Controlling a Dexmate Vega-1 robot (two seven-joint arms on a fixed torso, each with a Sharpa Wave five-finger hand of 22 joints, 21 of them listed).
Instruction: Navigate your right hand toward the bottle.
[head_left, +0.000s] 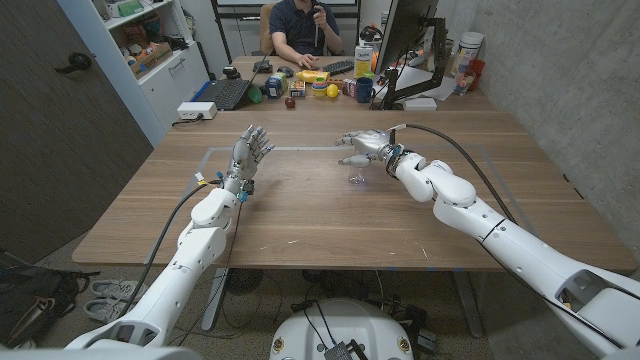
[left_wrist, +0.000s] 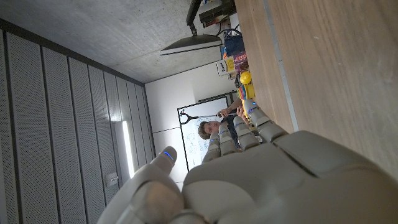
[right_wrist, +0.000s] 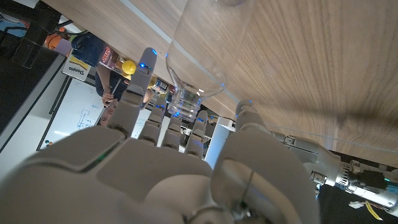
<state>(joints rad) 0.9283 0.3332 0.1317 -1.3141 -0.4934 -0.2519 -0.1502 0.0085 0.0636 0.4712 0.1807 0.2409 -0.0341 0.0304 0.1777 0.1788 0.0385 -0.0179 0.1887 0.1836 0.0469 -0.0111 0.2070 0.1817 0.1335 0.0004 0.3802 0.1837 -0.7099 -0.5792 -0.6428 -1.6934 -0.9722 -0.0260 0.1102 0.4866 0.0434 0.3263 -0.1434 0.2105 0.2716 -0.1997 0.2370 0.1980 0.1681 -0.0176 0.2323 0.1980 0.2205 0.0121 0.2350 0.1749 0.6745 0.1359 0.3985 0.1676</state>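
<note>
A clear plastic bottle (head_left: 357, 176) stands upright on the wooden table (head_left: 300, 225), hard to make out in the head view. My right hand (head_left: 368, 146) hovers just behind and above it, fingers spread and pointing toward my left. In the right wrist view the bottle (right_wrist: 205, 50) shows close ahead, framed between the fingers (right_wrist: 138, 81) and the thumb of my right hand (right_wrist: 174, 168); I see no contact. My left hand (head_left: 250, 152) stands apart at the left, fingers up and apart, holding nothing; its palm (left_wrist: 261, 174) shows in the left wrist view.
A thin taped rectangle (head_left: 290, 149) marks the table's middle. Behind it a second table carries a monitor (head_left: 405, 40), a laptop (head_left: 222, 93), a blue mug (head_left: 364, 90) and several small items. A person (head_left: 303, 30) sits beyond. A black cable (head_left: 455, 145) arcs off my right wrist.
</note>
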